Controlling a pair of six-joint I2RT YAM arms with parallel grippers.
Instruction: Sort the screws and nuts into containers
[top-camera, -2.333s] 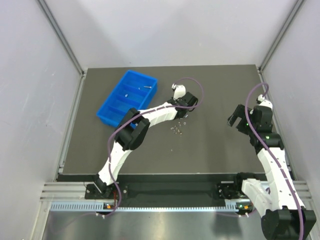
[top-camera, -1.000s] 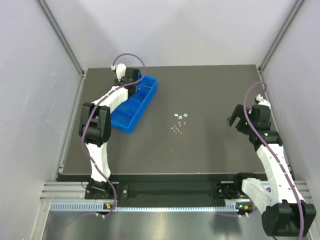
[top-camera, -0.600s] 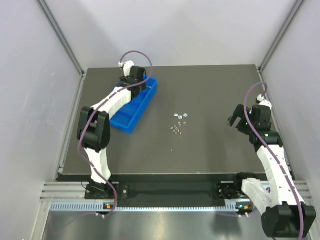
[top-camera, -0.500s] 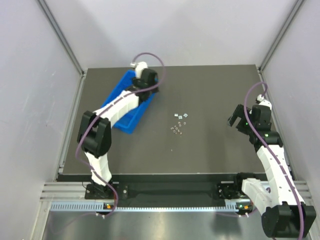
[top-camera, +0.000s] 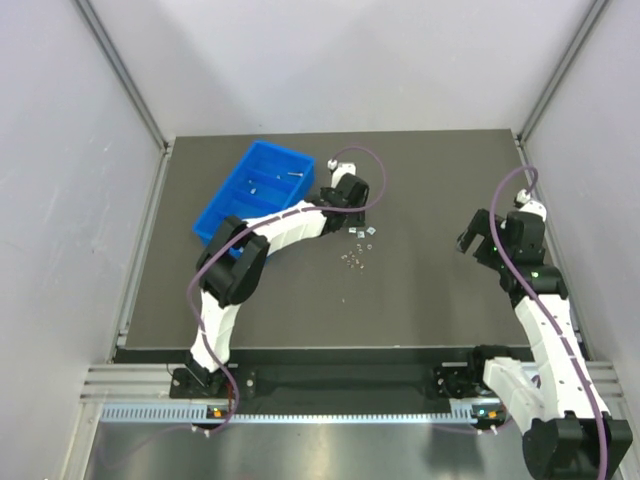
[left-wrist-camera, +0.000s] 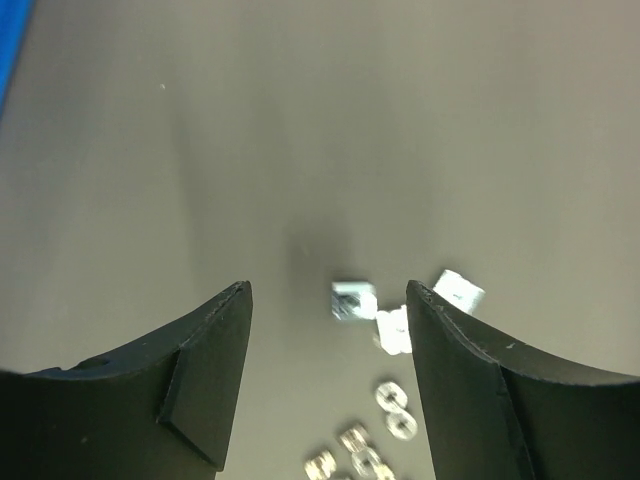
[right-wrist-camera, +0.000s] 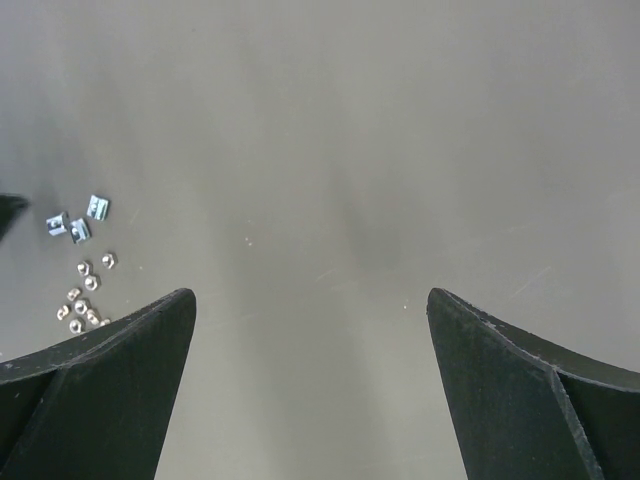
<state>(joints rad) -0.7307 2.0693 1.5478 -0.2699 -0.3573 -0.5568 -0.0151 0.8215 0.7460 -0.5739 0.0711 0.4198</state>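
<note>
The blue tray of containers (top-camera: 232, 205) lies at the table's back left. A thin screw (top-camera: 293, 174) rests in its far compartment and a pale speck (top-camera: 254, 187) in the one beside it. The loose nuts (top-camera: 357, 250) are scattered at mid-table. My left gripper (top-camera: 356, 212) hovers just behind that pile, open and holding nothing. In the left wrist view its gripper (left-wrist-camera: 328, 290) frames a square nut (left-wrist-camera: 353, 301), with round nuts (left-wrist-camera: 388, 396) nearer. My right gripper (top-camera: 472, 238) hangs open and empty at the right; its wrist view (right-wrist-camera: 310, 295) shows the nuts (right-wrist-camera: 82, 270) far left.
Grey walls and aluminium rails (top-camera: 140, 250) border the dark table (top-camera: 430, 170) on three sides. The left arm's long links (top-camera: 270, 225) stretch across the tray's right side.
My left arm has swung from above the tray rightward to the nut pile, and its jaws have opened wider. The right arm has stayed put.
</note>
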